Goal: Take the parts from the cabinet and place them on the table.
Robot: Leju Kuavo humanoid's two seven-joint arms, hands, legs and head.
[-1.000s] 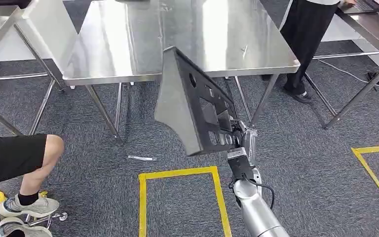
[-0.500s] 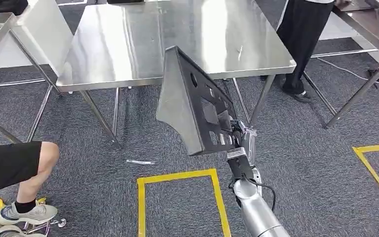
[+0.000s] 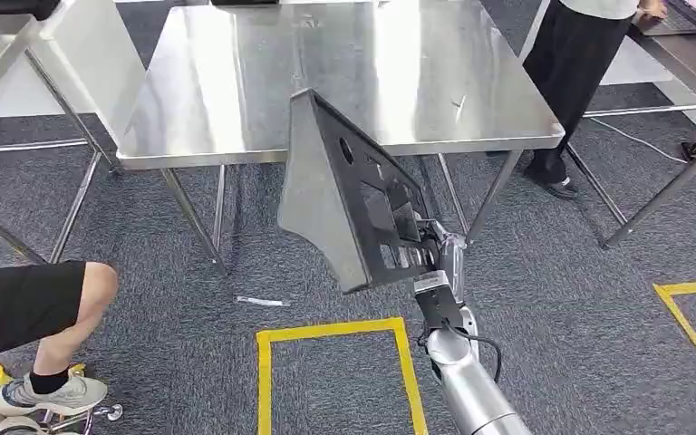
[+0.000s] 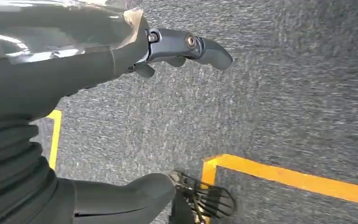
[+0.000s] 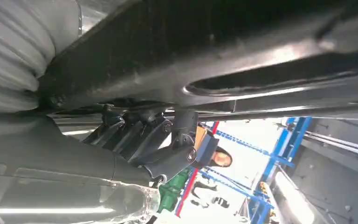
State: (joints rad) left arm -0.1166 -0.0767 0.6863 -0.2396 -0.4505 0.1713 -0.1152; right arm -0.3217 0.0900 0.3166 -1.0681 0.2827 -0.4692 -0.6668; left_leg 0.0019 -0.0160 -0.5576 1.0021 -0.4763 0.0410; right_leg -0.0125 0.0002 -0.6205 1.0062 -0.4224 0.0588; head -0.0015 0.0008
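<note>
- Part (image 3: 344, 199): the big black panel is up in the air, at 10 o'clock from the right hand (image 3: 435, 258), which grips its lower end. Its top edge sits over the near edge of the steel table (image 3: 236, 82).
- Camera view has shifted a little since a moment ago, so the robot has moved. The panel looks a bit nearer the table, not yet on it.
- Left hand (image 4: 182, 46) hangs over the carpet with loose fingers, holding nothing.
- Person (image 3: 580, 54) stands at 2 o'clock beside the table.
</note>
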